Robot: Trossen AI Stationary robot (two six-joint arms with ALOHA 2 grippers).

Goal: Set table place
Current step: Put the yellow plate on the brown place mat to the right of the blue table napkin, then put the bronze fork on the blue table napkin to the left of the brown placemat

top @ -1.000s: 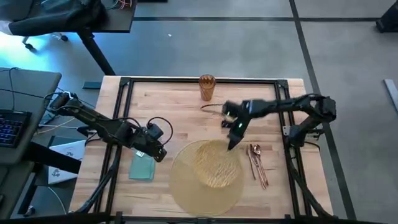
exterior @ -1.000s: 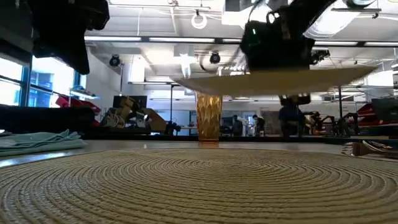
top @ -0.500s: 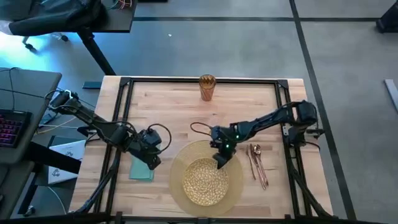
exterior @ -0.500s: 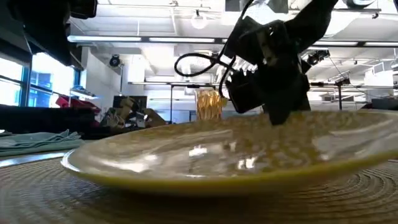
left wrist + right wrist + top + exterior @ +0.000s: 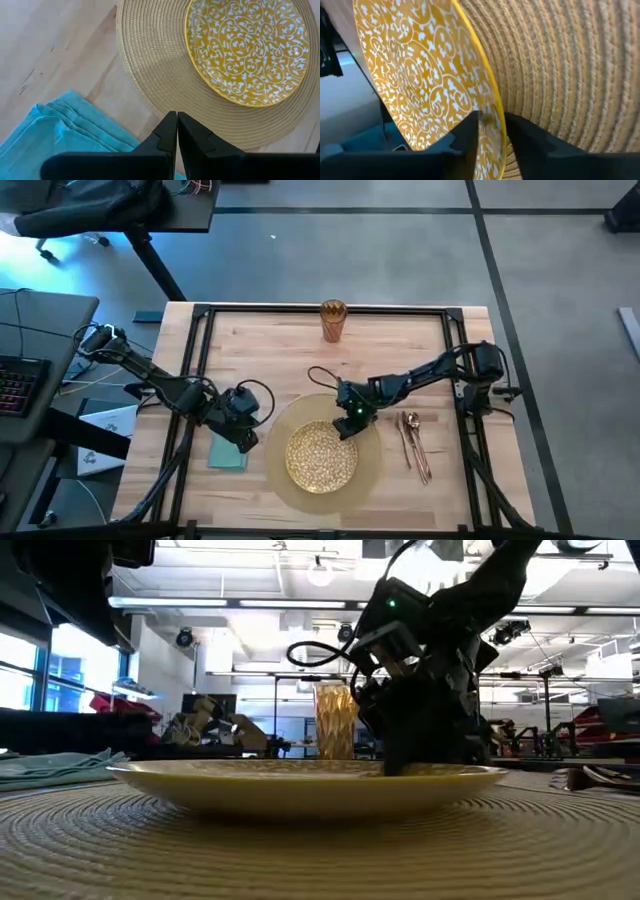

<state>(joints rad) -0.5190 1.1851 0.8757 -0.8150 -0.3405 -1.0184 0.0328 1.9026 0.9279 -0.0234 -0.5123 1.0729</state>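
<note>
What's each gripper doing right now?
Left gripper: shut, holding nothing, above the teal napkin.
Right gripper: shut on the rim of the gold plate, which sits on the placemat.

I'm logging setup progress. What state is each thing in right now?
Plate: flat on the placemat, rim between the right tool's fingers.
Right tool: shut on the plate's rim.
Left tool: shut, empty, over the napkin.
Napkin: folded, lying left of the placemat.
Cup: upright at the far edge.
Cutlery: lying right of the placemat.
</note>
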